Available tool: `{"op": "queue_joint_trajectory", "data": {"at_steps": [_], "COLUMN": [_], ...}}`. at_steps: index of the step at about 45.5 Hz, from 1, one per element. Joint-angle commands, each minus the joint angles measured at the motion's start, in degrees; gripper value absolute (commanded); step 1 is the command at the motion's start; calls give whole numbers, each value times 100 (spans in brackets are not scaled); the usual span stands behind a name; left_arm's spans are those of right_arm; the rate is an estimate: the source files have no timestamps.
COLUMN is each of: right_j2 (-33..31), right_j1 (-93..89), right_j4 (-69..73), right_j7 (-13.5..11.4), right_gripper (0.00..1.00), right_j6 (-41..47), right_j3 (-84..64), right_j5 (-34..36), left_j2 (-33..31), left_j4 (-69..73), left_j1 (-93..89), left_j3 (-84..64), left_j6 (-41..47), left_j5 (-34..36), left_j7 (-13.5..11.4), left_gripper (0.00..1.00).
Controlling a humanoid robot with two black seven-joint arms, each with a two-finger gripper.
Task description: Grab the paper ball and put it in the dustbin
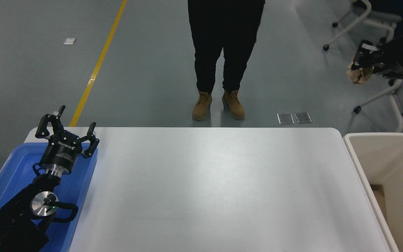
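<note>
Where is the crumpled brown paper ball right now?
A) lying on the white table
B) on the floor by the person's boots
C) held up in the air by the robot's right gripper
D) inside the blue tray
C: the paper ball is clamped in the right gripper, high at the picture's right edge, not yet inside the dustbin.

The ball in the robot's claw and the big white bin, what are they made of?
The paper ball, held by the right gripper, looks like crumpled brown paper: tan, dull and wrinkly. The dustbin looks like plastic: cream-white, with smooth walls and a rounded rim. I can't be fully sure of either from here.
</note>
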Motion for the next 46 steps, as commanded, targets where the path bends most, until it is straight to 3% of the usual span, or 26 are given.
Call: {"op": "queue_joint_trajectory", "data": {"at_steps": [1,13,29,46], "right_j2": [-113,-51,-34,704], "right_j1": [-1627,-3333,-4651,-5821], "right_j4": [-1744,-3485,-3802,-3802], "right_j7": [-8,-16,-25,-25], "right_gripper": [0,0,0,0], "right_j6": [-539,-583,-1365,-1928], "right_j3": [416,1040,1884,2570], "right_j5": [39,249,417,584], "left_j2": [-3,-3,-3,-3], "left_j4": [-7,2,2,-7], "left_j1": [1,1,1,1], "left_j3": [-5,4,-5,-5], "left_j6": [-1,-1,-1,-10], "left_j5": [0,0,0,0], "left_j7": [0,0,0,0], "left_gripper": [98,98,98,98]}}
